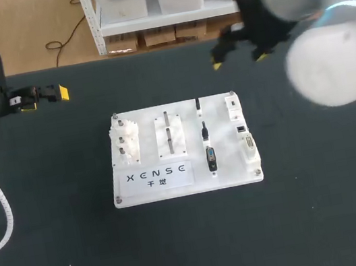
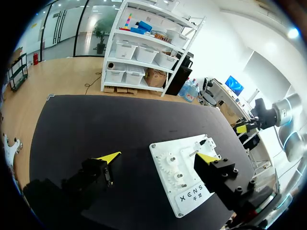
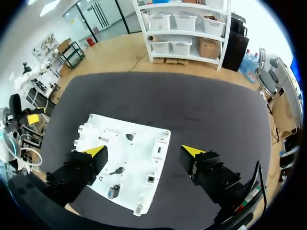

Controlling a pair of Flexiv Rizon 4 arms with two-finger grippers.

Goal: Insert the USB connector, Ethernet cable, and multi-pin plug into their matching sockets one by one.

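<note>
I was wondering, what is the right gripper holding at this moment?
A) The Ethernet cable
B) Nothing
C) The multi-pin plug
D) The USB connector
B: in the right wrist view, the right gripper has its yellow-tipped fingers spread wide apart, with nothing between them except the white board on the table further ahead.

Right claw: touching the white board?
Apart. The head view shows the right claw open and empty near the far edge, with bare table between it and the white board.
</note>
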